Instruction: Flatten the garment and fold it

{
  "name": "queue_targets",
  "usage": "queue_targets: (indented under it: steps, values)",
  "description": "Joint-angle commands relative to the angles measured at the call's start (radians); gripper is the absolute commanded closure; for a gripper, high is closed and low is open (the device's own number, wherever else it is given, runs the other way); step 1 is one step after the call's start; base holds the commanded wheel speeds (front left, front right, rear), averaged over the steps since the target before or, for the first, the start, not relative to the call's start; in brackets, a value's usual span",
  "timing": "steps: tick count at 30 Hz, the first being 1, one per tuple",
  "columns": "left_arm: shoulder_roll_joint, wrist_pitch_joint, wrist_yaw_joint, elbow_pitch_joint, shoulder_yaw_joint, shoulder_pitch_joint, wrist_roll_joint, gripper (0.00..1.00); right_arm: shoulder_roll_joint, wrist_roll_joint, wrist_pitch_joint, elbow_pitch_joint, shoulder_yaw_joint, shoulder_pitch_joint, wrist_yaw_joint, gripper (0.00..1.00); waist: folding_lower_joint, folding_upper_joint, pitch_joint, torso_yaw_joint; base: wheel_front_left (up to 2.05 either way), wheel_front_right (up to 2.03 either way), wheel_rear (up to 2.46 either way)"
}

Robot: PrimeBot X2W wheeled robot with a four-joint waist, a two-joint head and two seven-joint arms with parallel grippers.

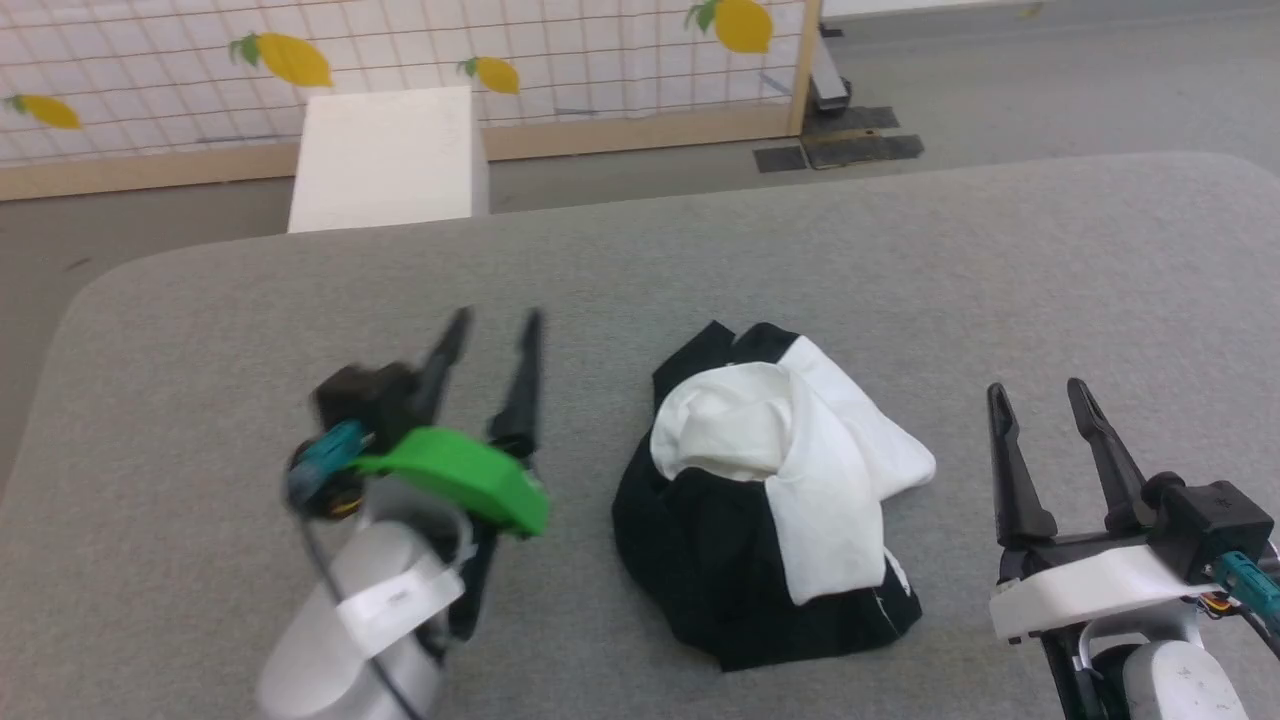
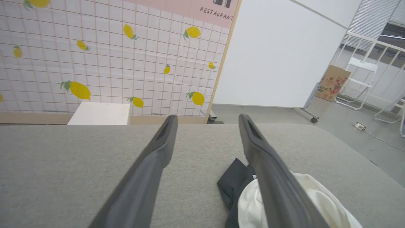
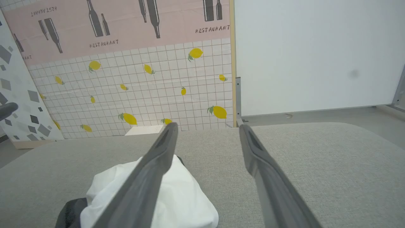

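Observation:
The garment [image 1: 770,490] lies crumpled in a heap on the grey table [image 1: 640,270], white panel on top, black cloth around and under it. My left gripper [image 1: 497,322] hovers to its left, open, nothing between its fingers. My right gripper [image 1: 1038,390] stands open to the garment's right, also holding nothing. In the left wrist view the garment [image 2: 310,196] lies at the lower right, partly behind the right finger of the left gripper [image 2: 207,117]. The right wrist view has the garment [image 3: 177,193] at the lower left, behind the left finger of the right gripper [image 3: 207,126].
A white box [image 1: 385,155] stands on the floor beyond the table's far edge, before a lemon-patterned tiled partition [image 1: 400,60]. The table's far edge curves down at the left corner [image 1: 90,290]. Grey tabletop spreads around the garment on all sides.

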Motion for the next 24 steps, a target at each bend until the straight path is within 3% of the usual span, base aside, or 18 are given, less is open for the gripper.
queue_targets:
  steps: [1,3,5,10,17,21,24]
  values:
    - [0.013,-0.013,0.016,-0.019,0.022,0.038,0.014,0.00,0.001,-0.006,0.003,-0.007,0.003,0.013,-0.002,0.00,0.0000,-0.0001,-0.009,0.020,0.00,0.00,0.00]
    - [0.031,-0.025,0.051,-0.104,0.115,0.157,0.032,0.00,0.001,-0.008,0.015,-0.018,0.013,0.016,-0.002,0.00,0.0000,-0.0001,-0.008,0.039,0.00,0.00,0.00]
    - [0.030,-0.026,0.054,-0.160,0.164,0.214,0.058,0.00,0.001,-0.011,0.027,-0.031,0.030,0.017,-0.002,0.00,0.0000,-0.0001,-0.003,0.050,0.00,0.00,0.00]
    - [0.004,-0.026,0.014,-0.229,0.260,0.310,0.110,0.00,0.001,-0.011,0.153,-0.058,0.178,0.007,-0.002,0.00,0.0000,-0.0001,0.017,0.084,0.00,0.00,0.00]
    - [-0.063,-0.026,-0.044,-0.250,0.311,0.332,0.177,0.00,0.001,0.016,0.544,-0.018,0.380,-0.029,-0.002,0.00,0.0000,-0.0001,0.056,0.152,0.00,0.00,0.00]
    - [-0.090,-0.026,-0.076,-0.235,0.322,0.309,0.196,0.00,0.001,-0.003,0.753,0.023,0.397,-0.050,-0.002,0.00,0.0000,-0.0001,0.081,0.196,0.00,0.00,0.00]
    - [-0.104,-0.026,-0.093,-0.225,0.326,0.296,0.204,0.00,0.001,-0.011,0.846,0.033,0.402,-0.059,-0.002,0.00,0.0000,-0.0001,0.094,0.225,0.00,0.00,0.00]
